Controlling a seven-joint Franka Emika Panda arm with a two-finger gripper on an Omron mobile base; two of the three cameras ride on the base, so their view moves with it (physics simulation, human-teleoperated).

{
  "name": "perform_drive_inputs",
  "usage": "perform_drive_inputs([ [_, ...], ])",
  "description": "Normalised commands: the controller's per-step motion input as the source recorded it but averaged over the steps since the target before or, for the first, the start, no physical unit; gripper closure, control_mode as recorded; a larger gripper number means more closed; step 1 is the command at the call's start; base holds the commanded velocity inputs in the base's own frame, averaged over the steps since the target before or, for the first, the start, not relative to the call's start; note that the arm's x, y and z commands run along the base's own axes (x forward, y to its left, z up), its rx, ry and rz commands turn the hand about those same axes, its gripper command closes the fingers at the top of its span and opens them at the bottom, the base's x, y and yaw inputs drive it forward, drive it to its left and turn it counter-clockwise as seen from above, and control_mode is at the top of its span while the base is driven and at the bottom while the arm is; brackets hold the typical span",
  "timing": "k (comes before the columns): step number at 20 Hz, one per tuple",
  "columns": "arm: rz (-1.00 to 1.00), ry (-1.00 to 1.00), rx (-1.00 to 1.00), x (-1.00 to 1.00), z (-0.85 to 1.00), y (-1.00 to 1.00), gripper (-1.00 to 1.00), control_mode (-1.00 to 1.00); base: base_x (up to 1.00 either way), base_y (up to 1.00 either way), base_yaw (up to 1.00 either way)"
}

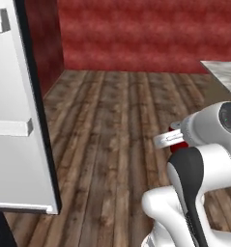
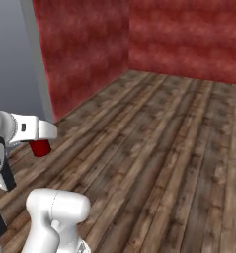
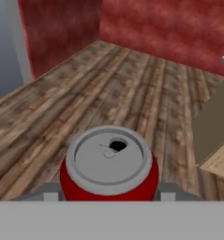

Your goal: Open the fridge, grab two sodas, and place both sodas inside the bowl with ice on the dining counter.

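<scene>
While the base stands on open wood floor (image 2: 154,148) with the fridge door (image 1: 15,106) swung open just to the left of the arm, the step in hand looks like carrying the first soda to the dining counter. The counter (image 1: 223,72) shows as a marble corner well to the right of the arm, so the carry should turn that way, keeping the can upright and level.

The red can (image 3: 108,164) sits clamped in the gripper (image 3: 108,194), its grey lid facing the hand camera; from the base it is a red patch below the white hand (image 2: 40,147).

The bowl with ice and the second soda cannot be located. The fingertips are cut off behind the can, and the fridge interior is hidden.
</scene>
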Motion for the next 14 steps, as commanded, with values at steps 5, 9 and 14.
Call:
perform_drive_inputs([
  [5, 0.0, 0.0, 0.0, 0.0, 0.0, 0.0, 1.0, 1.0, 0.91, -0.06, -0.14],
  [9, 0.0, 0.0, 0.0, 0.0, 0.0, 0.0, 1.0, 1.0, 1.0, -0.33, -0.08],
  [14, 0.0, 0.0, 0.0, 0.0, 0.0, 0.0, 1.0, 1.0, 0.93, -0.05, -0.27],
])
